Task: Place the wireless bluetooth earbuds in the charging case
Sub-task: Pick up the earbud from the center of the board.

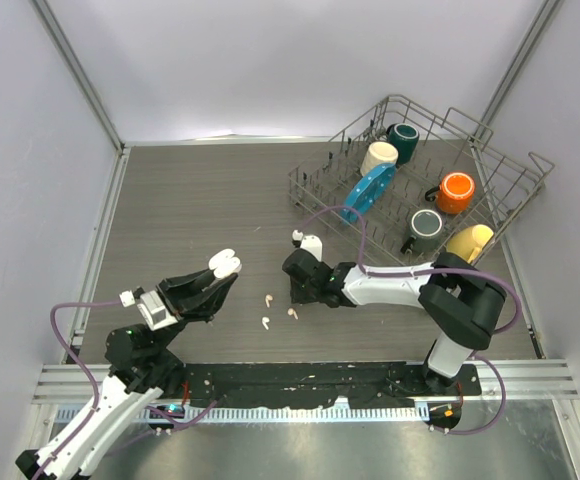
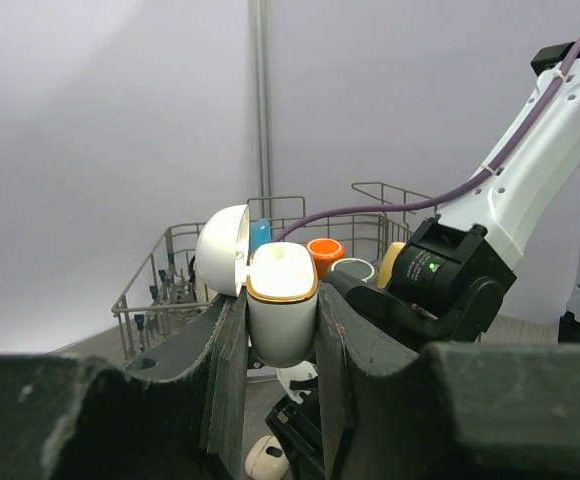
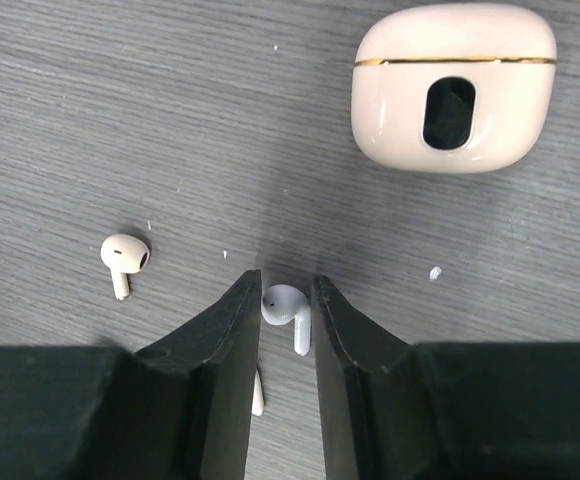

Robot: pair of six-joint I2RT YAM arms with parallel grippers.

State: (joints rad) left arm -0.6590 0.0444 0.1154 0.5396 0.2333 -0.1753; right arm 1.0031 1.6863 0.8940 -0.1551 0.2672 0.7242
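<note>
Grey wood-grain table (image 1: 190,200) lies between pale walls, with a wire dish rack (image 1: 322,168) full of mugs at its far right corner. The left hand (image 1: 218,277) is raised above the table's near left part, clamped on a white charging case with a gold rim (image 2: 282,300). The case stands upright between the fingers with its rounded lid (image 2: 220,250) swung open.

The right hand (image 3: 286,290) is down at the table's middle, its fingers open on either side of a tiny white stemmed earbud (image 3: 288,305) that lies on the wood. A peach-beige earbud (image 3: 124,255) lies apart from it, beside that hand. A closed peach-beige case with a dark oval hole (image 3: 453,85) rests on the table beyond the fingertips.
</note>
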